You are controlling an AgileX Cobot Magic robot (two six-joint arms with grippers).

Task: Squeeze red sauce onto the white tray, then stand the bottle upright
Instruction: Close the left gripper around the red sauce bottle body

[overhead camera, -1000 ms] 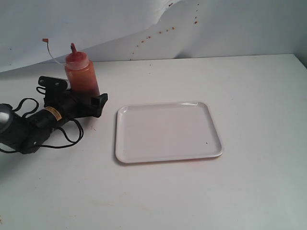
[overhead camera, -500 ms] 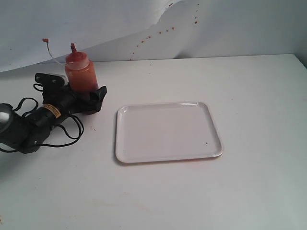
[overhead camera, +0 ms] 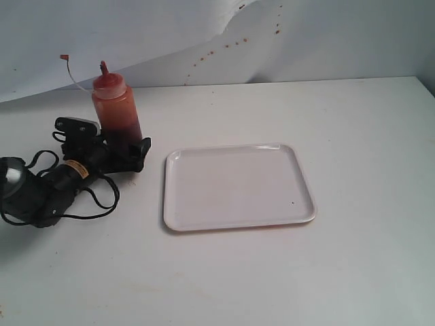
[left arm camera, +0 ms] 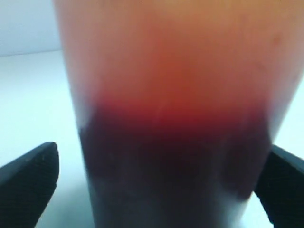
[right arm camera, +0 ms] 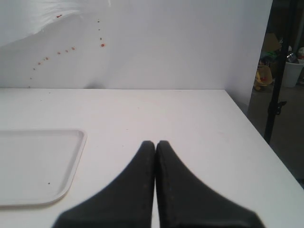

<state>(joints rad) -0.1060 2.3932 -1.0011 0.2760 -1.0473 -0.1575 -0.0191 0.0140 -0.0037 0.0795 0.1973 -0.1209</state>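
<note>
Straddling the dark lower part of the upright bottle (overhead camera: pixel 117 109), the left gripper (overhead camera: pixel 124 147) gapes wide, one finger (left arm camera: pixel 28 175) clear of its wall. The right gripper (right arm camera: pixel 156 148) is pressed closed and empty, with the white tray (overhead camera: pixel 238 187) near its side.

My matte black cylindrical left arm (overhead camera: pixel 51 193) carries a small yellow label (overhead camera: pixel 77 170), a rounded grey metal joint cap (overhead camera: pixel 10 173) and thin black cables (overhead camera: pixel 115 193) that loop beside it. The right gripper (right arm camera: pixel 156 147) has two tapered black fingers (right arm camera: pixel 128 190) with finely dotted inner edges.
</note>
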